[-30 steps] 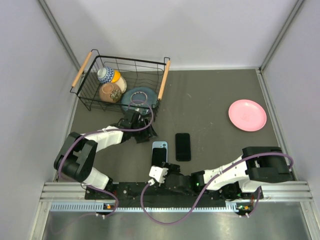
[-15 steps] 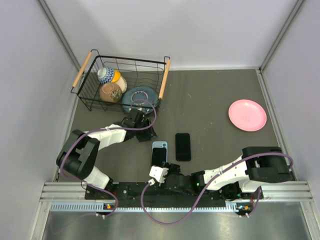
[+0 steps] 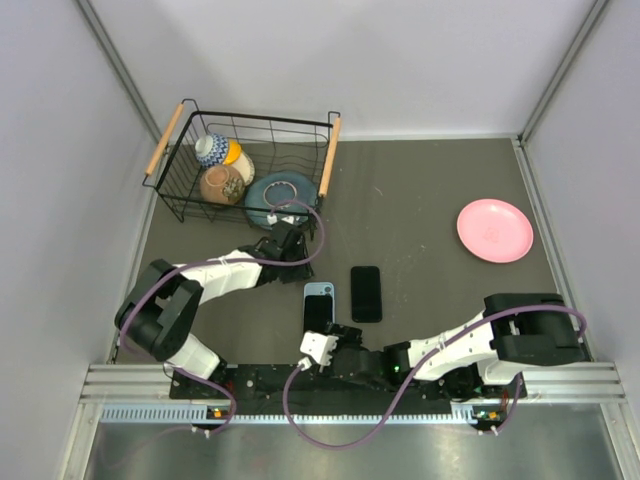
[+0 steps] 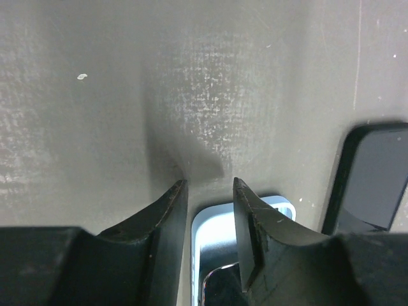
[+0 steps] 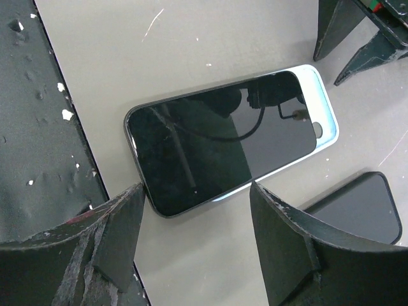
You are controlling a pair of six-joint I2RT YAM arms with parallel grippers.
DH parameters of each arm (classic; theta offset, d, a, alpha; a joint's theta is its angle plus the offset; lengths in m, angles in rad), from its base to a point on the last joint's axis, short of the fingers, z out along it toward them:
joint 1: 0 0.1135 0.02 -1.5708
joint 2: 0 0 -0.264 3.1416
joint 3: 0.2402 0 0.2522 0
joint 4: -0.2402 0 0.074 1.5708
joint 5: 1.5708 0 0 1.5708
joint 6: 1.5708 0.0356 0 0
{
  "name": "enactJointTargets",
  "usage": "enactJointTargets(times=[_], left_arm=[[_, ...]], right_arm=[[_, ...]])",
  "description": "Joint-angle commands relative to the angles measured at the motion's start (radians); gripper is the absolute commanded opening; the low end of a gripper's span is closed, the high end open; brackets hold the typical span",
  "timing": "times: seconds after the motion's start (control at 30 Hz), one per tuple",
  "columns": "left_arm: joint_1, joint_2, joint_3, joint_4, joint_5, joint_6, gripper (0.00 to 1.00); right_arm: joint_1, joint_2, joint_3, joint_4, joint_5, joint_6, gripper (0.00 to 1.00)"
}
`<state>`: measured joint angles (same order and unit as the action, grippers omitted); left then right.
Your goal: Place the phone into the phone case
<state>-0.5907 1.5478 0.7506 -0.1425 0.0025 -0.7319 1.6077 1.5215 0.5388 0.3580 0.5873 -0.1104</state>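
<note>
My slim black phone (image 5: 217, 137) lies on the pale blue plastic phone case (image 5: 324, 121), one end overhanging its rim. My right gripper (image 5: 196, 191) hangs over that end, jaws spread wide; my left gripper (image 4: 209, 185) sits at the case's other end, jaws narrowly parted

Left claw (image 4: 208, 186) narrowly parted, right claw (image 5: 197, 194) spread wide

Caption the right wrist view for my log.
Open right gripper frames a black phone lying offset on the light-blue case, second phone beside.
</note>
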Motion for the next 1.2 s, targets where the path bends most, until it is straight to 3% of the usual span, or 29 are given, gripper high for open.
enactJointTargets(times=[0.0,0.1,1.17], left_arm=[[-0.024,0.041,-0.028,-0.141,-0.096,0.025,0.38],[-0.037,0.026,-0.034,-0.143,-0.118,0.026,0.33],[-0.089,0.103,-0.051,-0.118,-0.053,0.037,0.25]], right_arm=[[-0.006,-0.006,0.003,0.036,0.037,0.006,0.67],[-0.006,-0.011,0.001,0.036,0.042,0.003,0.67],[-0.121,-0.052,0.01,0.009,0.043,-0.031,0.69]])
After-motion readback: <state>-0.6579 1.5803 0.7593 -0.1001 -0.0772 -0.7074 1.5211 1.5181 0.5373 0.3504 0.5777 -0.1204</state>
